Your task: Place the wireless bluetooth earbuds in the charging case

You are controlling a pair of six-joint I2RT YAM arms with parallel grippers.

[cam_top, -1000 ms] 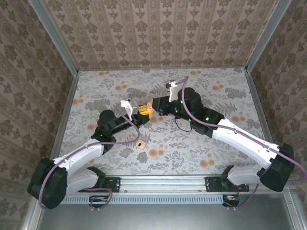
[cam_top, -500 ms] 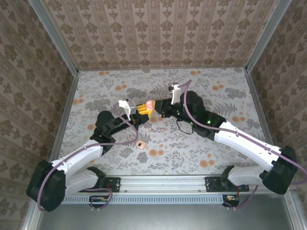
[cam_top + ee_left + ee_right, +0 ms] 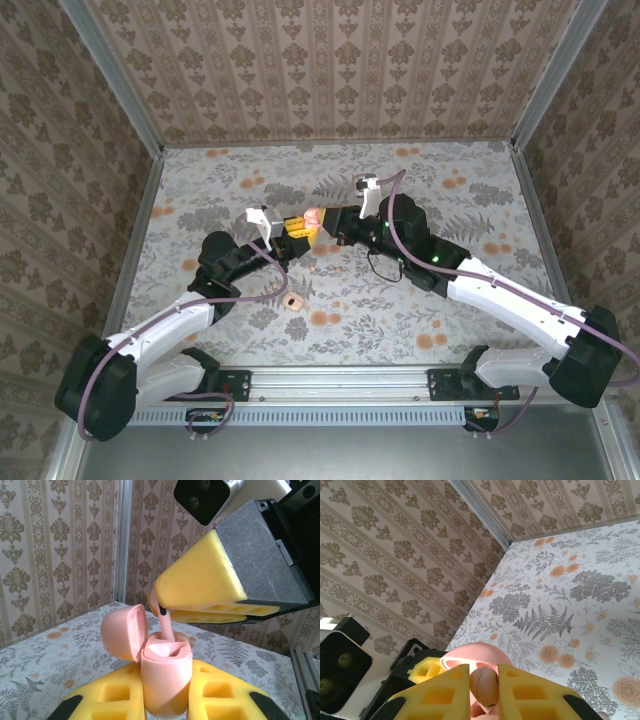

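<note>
Above the middle of the flowered table (image 3: 480, 200), the two arms meet tip to tip. The left gripper (image 3: 165, 692) is clamped on the pink charging case (image 3: 166, 680) and holds it upright between yellow foam fingers, well off the table. The lid (image 3: 122, 630) is swung open to the side away from the other arm.

The right gripper (image 3: 156, 604) comes in from above and pinches one earbud (image 3: 166, 625) between its foam tips. The earbud's long stem points almost straight down, with a slight lean, and its lower end sits at the mouth of the case; how deep it has gone cannot be told. The case lies directly below the earbud, so the coming move looks like a short push down along the stem, with the open lid clear of the path.
</note>
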